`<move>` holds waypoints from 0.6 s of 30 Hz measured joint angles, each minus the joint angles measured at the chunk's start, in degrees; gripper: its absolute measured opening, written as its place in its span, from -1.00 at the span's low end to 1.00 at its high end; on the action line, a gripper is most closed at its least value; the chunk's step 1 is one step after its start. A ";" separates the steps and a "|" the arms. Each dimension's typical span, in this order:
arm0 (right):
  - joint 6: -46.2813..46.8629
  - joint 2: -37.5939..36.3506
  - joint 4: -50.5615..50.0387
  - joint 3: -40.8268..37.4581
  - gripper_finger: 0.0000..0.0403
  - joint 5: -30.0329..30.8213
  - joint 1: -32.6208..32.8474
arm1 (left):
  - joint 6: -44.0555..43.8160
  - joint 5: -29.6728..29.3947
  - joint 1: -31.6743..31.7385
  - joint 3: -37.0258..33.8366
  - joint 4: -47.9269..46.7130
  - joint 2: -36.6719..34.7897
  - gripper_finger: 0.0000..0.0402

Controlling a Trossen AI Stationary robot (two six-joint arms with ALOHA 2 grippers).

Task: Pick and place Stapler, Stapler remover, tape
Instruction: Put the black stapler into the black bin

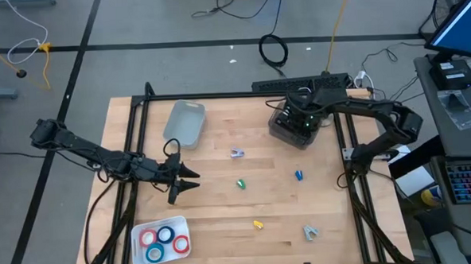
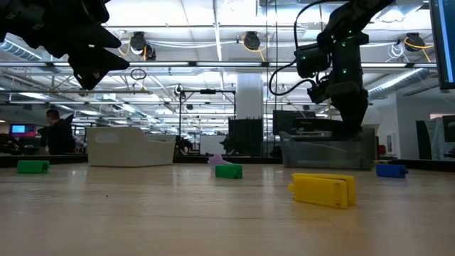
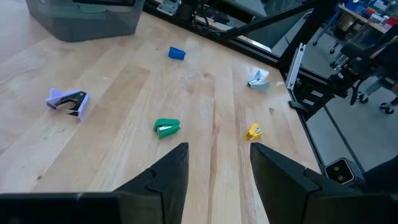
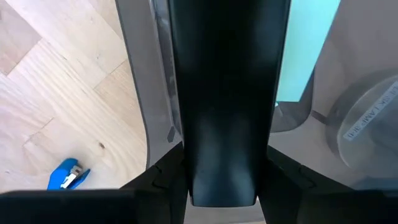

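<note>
Hovering left claw (image 1: pixel 188 179) apart above table (image 1: pixel 223 220) | right claw (image 1: pixel 299 121) in bin (image 1: pixel 287 134), fingers undeterminable

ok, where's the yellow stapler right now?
In the high view the yellow stapler lies on the table's near edge, centre-right, between the tray of tape rolls and the grey staple remover.

Two dark jointed arms (image 1: pixel 85 146), black cables, tapered matte-black fingers (image 3: pixel 168 177).
</note>
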 joint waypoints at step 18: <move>-0.78 1.07 5.41 -2.98 -0.33 1.49 0.00 | -0.03 0.00 0.00 0.00 0.00 0.01 -0.13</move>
